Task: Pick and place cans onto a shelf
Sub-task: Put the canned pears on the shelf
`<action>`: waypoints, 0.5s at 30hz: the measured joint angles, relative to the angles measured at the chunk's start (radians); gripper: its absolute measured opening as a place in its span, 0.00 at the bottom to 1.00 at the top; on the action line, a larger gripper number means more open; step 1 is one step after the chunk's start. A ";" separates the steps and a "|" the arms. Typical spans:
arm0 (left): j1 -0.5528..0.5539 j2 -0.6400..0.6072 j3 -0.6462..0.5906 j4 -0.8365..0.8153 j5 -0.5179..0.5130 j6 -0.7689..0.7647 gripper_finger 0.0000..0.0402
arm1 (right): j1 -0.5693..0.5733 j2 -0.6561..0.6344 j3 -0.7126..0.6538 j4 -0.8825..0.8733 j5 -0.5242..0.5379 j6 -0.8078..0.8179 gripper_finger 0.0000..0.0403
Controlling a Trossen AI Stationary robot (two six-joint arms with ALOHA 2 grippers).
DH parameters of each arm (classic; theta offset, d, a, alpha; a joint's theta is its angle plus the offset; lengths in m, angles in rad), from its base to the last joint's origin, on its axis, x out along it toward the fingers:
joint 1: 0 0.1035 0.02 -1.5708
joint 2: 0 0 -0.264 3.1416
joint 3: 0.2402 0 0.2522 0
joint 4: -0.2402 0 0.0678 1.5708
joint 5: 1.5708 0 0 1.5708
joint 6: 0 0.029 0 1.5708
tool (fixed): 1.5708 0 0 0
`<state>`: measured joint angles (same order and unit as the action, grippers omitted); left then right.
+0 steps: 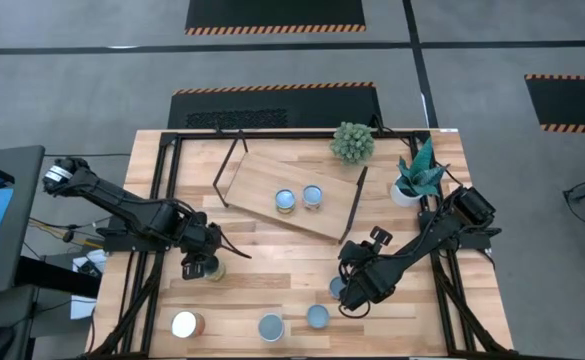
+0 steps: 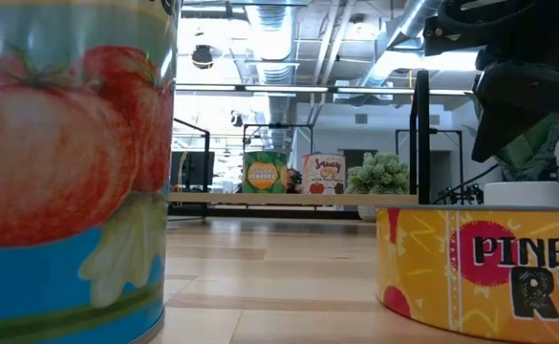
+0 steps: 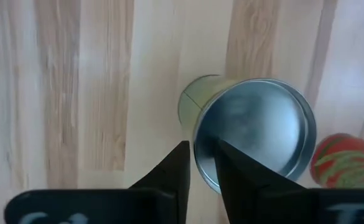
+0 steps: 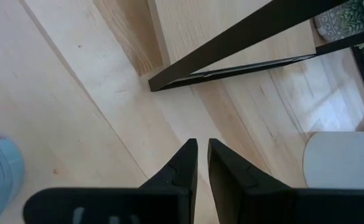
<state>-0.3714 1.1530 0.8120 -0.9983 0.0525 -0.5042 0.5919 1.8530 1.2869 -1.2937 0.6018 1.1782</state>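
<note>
The shelf (image 1: 292, 195) is a light wood board on black rod legs at the table's middle, and two cans (image 1: 286, 201) (image 1: 313, 196) stand on it; they also show in the low view (image 2: 265, 172) (image 2: 323, 174). My left gripper (image 1: 200, 264) is left of the shelf, closing on a can with a silvery top (image 3: 256, 137). My right gripper (image 1: 357, 290) is shut and empty over bare table near the shelf's right leg (image 4: 244, 37), with a blue-topped can (image 1: 338, 289) beside it. Three more cans (image 1: 185, 324) (image 1: 271, 327) (image 1: 318, 317) stand along the near edge. My left gripper is closing on the can's top rim (image 3: 200, 155) at the edge. One finger (image 3: 234, 171) lies over the recessed top and the other (image 3: 172, 171) is outside the wall. The fingers come from above, pointing down. I cannot tell whether the can's bottom is on the table.
A round green plant (image 1: 353, 142) and a white pot with a leafy plant (image 1: 412, 185) stand at the far right. The pot also shows in the right wrist view (image 4: 343, 162). In the low view a tomato can (image 2: 69, 172) and a pineapple can (image 2: 480, 272) stand close.
</note>
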 joint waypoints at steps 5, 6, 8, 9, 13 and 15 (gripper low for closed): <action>0.002 0.000 0.000 0.007 -0.024 0.058 0.03 | 0.000 0.000 0.000 0.000 0.001 -0.002 0.15; 0.002 0.000 0.000 0.013 -0.038 0.068 0.02 | 0.000 0.000 0.000 0.000 0.002 -0.006 0.15; 0.002 0.000 0.000 0.028 -0.076 0.097 0.01 | 0.000 0.000 0.000 -0.002 0.002 -0.008 0.15; 0.003 0.001 0.000 0.034 -0.097 0.117 0.01 | 0.000 0.000 0.000 -0.004 0.002 -0.008 0.15; 0.034 0.003 0.032 0.027 -0.145 0.195 0.00 | 0.000 0.000 0.000 -0.004 0.002 -0.008 0.15; 0.060 0.003 0.056 0.031 -0.168 0.239 0.00 | 0.000 0.000 0.000 -0.004 0.002 -0.008 0.15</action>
<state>-0.3116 1.1557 0.8676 -0.9670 -0.1154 -0.2656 0.5919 1.8530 1.2869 -1.2980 0.6041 1.1698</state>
